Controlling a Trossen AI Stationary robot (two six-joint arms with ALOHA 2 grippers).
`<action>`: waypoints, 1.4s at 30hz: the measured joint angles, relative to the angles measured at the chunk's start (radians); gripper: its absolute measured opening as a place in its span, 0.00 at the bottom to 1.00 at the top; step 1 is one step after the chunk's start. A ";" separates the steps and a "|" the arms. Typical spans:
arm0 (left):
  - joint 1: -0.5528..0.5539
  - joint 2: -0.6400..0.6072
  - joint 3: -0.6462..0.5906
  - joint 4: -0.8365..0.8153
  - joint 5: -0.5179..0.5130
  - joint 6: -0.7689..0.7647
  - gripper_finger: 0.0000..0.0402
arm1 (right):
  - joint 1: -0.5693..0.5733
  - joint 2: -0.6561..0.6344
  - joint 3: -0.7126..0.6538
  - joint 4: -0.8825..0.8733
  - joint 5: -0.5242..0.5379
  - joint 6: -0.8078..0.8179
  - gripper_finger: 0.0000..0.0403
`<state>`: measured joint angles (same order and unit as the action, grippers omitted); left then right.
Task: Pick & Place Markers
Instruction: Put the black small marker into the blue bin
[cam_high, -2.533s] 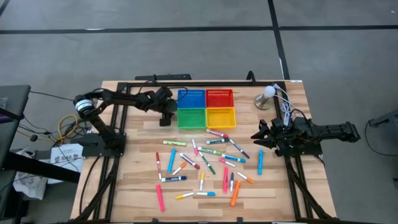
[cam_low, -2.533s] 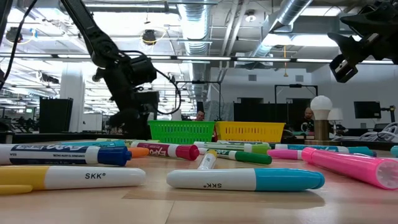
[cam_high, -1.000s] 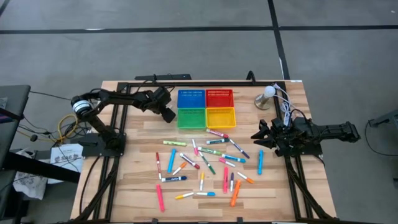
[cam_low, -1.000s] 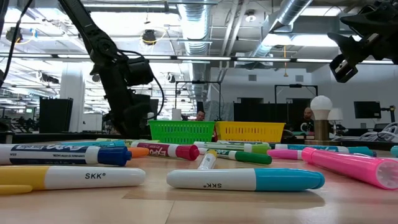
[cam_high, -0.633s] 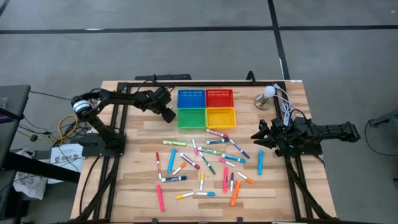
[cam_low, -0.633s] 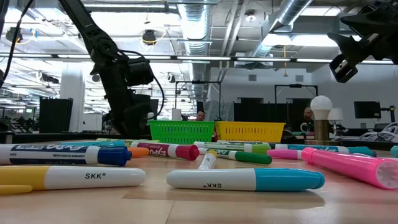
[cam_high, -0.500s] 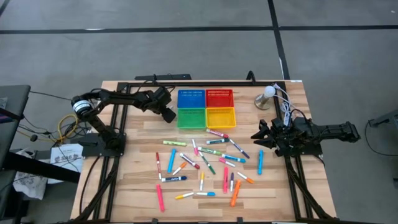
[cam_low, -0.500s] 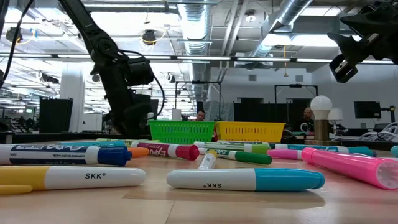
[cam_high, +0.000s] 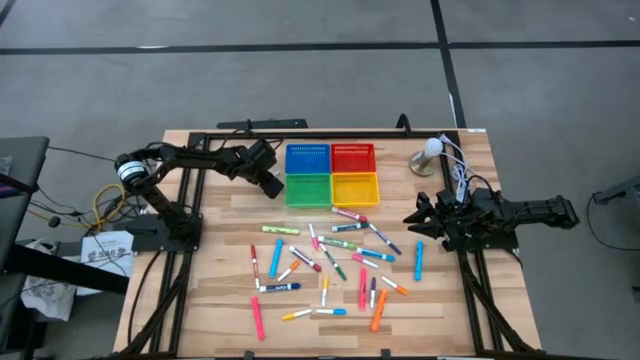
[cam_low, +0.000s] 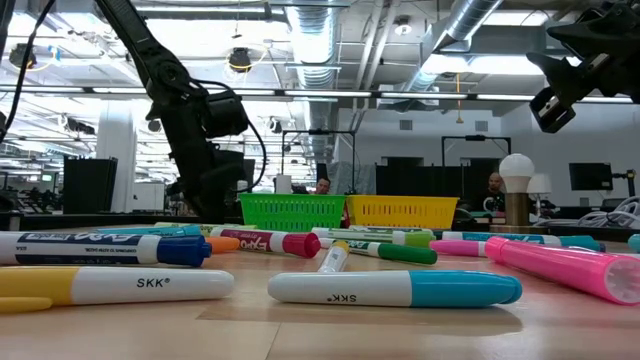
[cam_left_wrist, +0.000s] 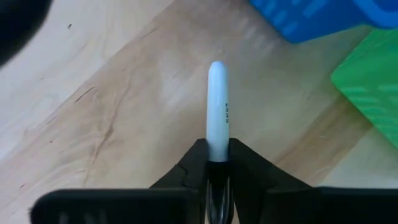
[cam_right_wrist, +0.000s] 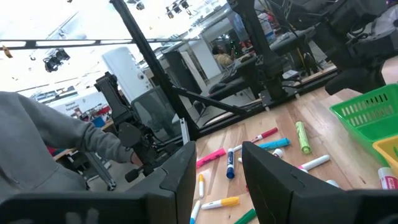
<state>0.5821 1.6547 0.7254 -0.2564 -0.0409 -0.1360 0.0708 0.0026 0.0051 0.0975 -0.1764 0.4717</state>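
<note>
The left arm reaches from its base at the table's left edge toward the green basket. Its left gripper sits just left of that basket, its 2 fingers clamped on a white marker. The right arm lies folded at the table's right edge, well right of the green basket. The right gripper points toward it, its 2 fingers parted and empty.

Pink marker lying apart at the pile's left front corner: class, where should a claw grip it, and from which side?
Mid-barrel of the pink marker, from straight above, closing across its thin width. It lies flat on the table with bare wood along both long sides, so nothing else is likely disturbed.
</note>
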 joint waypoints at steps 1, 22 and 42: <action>0.000 0.000 0.000 0.000 0.001 0.000 0.11 | 0.000 0.000 0.000 0.000 0.000 0.000 0.30; 0.009 -0.359 -0.005 -0.132 0.111 0.004 0.14 | 0.000 0.000 0.000 0.000 0.000 0.000 0.30; -0.008 -0.323 -0.002 0.588 0.303 0.061 0.14 | 0.000 0.000 0.000 0.000 -0.002 0.000 0.30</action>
<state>0.5743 1.3319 0.7237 0.3313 0.2619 -0.0750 0.0708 0.0028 0.0055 0.0971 -0.1779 0.4717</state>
